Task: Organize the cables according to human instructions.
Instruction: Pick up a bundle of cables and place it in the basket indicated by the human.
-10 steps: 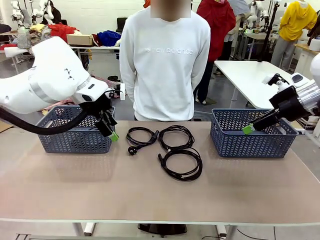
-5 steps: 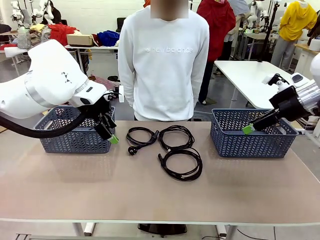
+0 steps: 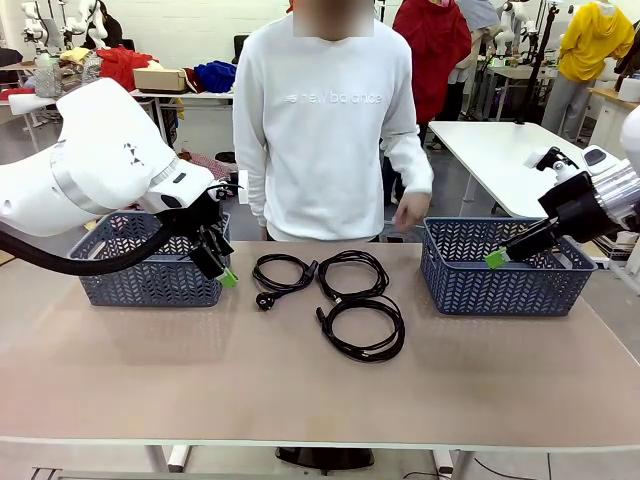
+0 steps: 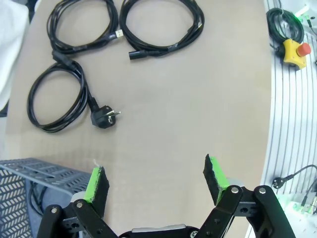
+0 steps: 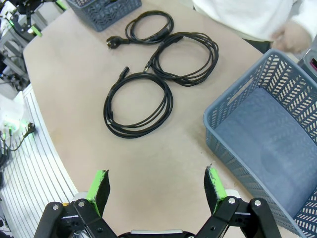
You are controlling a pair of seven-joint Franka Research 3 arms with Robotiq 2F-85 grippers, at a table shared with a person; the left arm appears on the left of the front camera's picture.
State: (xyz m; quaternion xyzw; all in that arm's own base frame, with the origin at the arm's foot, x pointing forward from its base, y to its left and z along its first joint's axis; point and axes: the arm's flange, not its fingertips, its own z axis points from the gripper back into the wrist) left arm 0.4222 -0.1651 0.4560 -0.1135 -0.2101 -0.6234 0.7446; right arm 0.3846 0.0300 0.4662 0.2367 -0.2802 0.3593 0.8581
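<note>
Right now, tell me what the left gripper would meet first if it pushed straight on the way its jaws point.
Probably the bare tabletop: the left gripper, jaws open, points at it. The cable with the round plug lies off to one side, though depth is hard to judge.

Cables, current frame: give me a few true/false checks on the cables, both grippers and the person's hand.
1. Three coiled cables lie on the table between the left basket and the right basket. True.
2. The left gripper is shut on a cable. False: it is open and holds nothing.
3. The cable with the round plug is the one nearest the left basket. True.
4. The right gripper is open with nothing between its fingers. True.
5. The person's hand grips the cable with the round plug. False: the hand is in the air by the right basket's far left corner, touching no cable.
</note>
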